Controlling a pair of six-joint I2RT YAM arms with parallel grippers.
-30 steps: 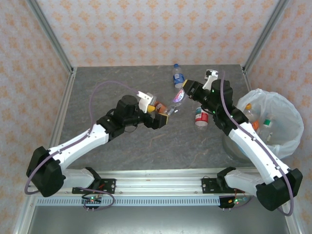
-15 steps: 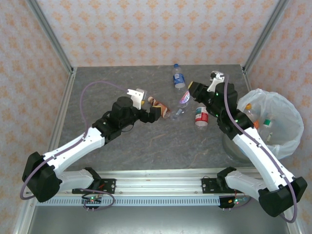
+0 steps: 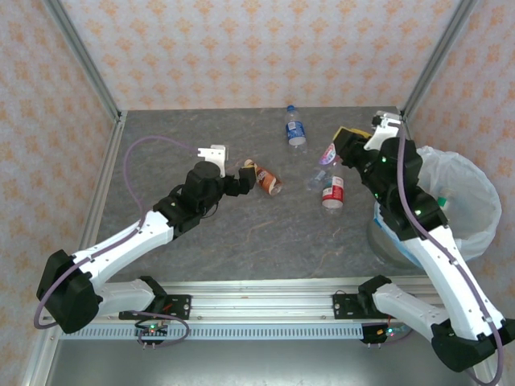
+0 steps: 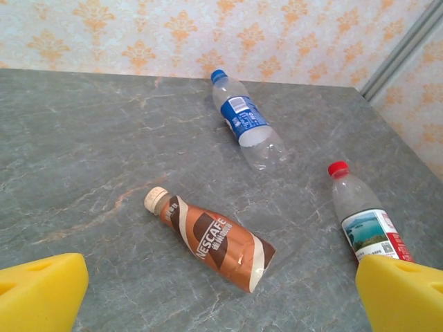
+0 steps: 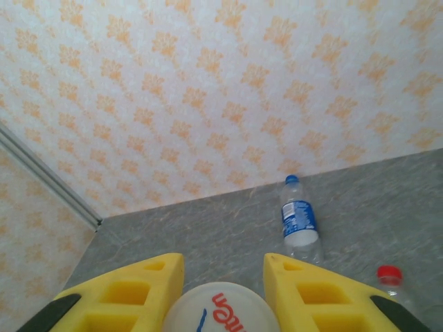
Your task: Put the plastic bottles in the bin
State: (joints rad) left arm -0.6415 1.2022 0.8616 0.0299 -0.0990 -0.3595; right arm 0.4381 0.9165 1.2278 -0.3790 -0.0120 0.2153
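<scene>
left gripper [image 4: 220,303]: jaws spread wide, holding nothing | Nescafe bottle [image 4: 216,239]: brown, "NESCAFE" legible, lying flat on table [image 4: 83,159] just ahead of the fingers, cap pointing away-left | right gripper [image 5: 223,294]: pinching clear bottle [image 5: 221,315] above table, cap toward wrist camera, red print unreadable | bin [image 3: 463,181]: beside right arm

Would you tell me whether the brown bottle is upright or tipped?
Tipped: the brown bottle lies on its side on the table, cap on.

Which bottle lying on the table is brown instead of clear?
The Nescafe bottle with the cream cap; the blue-labelled bottle and the red-capped bottle both have clear bodies.
</scene>
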